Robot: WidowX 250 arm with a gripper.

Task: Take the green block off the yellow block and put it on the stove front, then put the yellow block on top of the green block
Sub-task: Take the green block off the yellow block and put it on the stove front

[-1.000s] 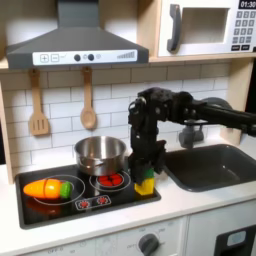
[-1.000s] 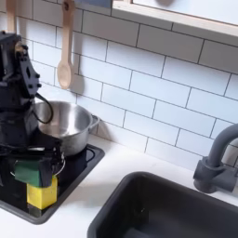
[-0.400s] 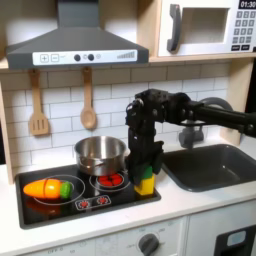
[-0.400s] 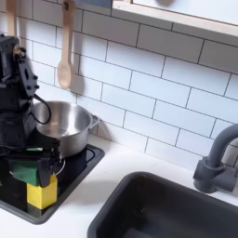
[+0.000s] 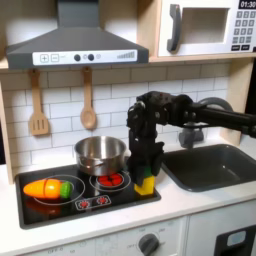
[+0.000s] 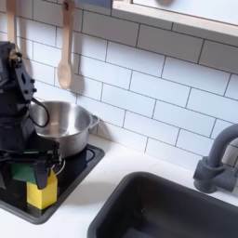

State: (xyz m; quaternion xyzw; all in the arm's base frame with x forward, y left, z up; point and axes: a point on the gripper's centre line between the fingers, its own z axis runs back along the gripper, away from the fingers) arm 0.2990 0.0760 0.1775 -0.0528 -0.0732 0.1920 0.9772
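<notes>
The green block (image 6: 31, 174) sits on top of the yellow block (image 6: 42, 194) at the right front corner of the black stove (image 5: 40, 211), as the first exterior view shows it. My gripper (image 6: 31, 173) reaches straight down over the stack, its black fingers (image 6: 46, 170) pressed on both sides of the green block. In the first exterior view my gripper (image 5: 146, 173) covers most of the green block, and the yellow block (image 5: 145, 187) shows beneath it. The stove front with its red-white control marks (image 5: 92, 202) lies bare to the first exterior view's left of the stack.
A silver pot (image 5: 100, 152) stands on the back burner just behind the stack. An orange toy vegetable (image 5: 50, 187) with a green end lies on the stove's left burner. The dark sink (image 5: 215, 165) and faucet (image 6: 218, 158) are to the right. Wooden utensils (image 5: 88, 105) hang on the tiled wall.
The gripper's fingers have settled a little lower and closer around the green block. Both blocks stay stacked in the same spot.
</notes>
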